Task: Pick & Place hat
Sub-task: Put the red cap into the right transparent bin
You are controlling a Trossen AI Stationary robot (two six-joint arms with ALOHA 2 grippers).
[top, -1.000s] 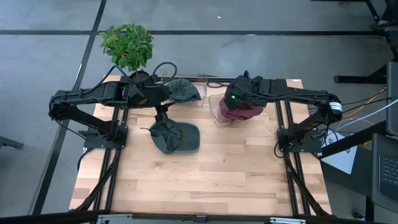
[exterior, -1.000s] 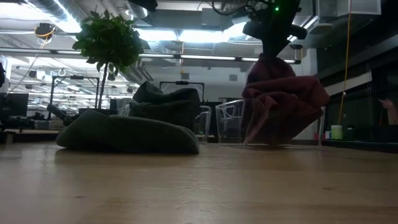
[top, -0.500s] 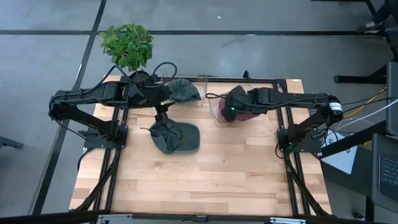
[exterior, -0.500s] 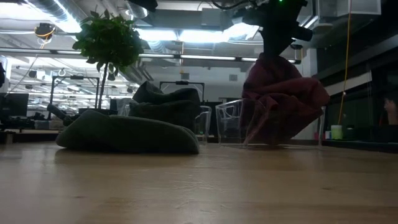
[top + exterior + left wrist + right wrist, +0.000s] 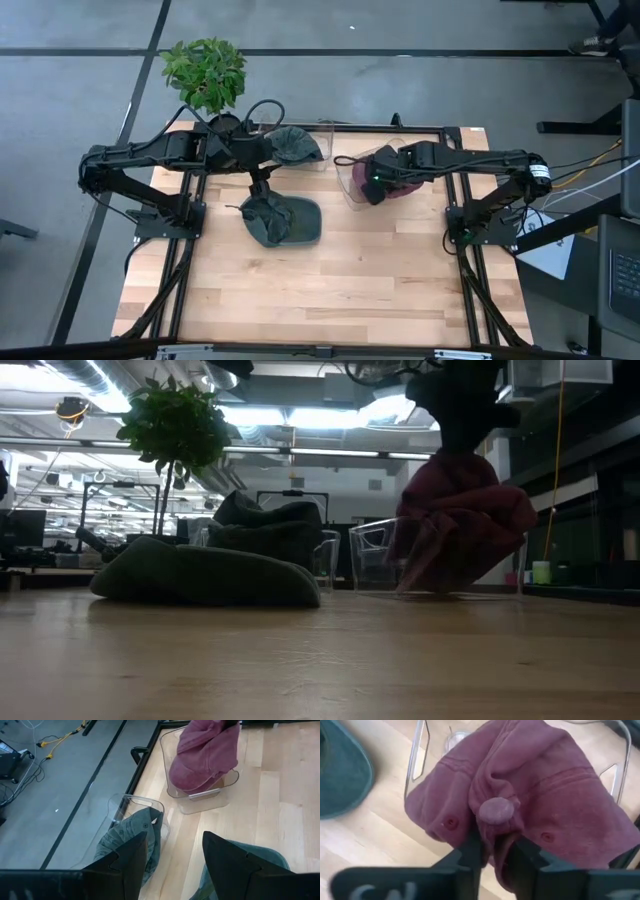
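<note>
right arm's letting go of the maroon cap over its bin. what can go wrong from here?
1. The right pincer has cloth of the maroon cap between its fingers; it may snag and lift out again.
2. The cap bulges above the clear bin rim and might spill over.
3. The light bin may shift if dragged.

One hat lies in the right bin.
</note>
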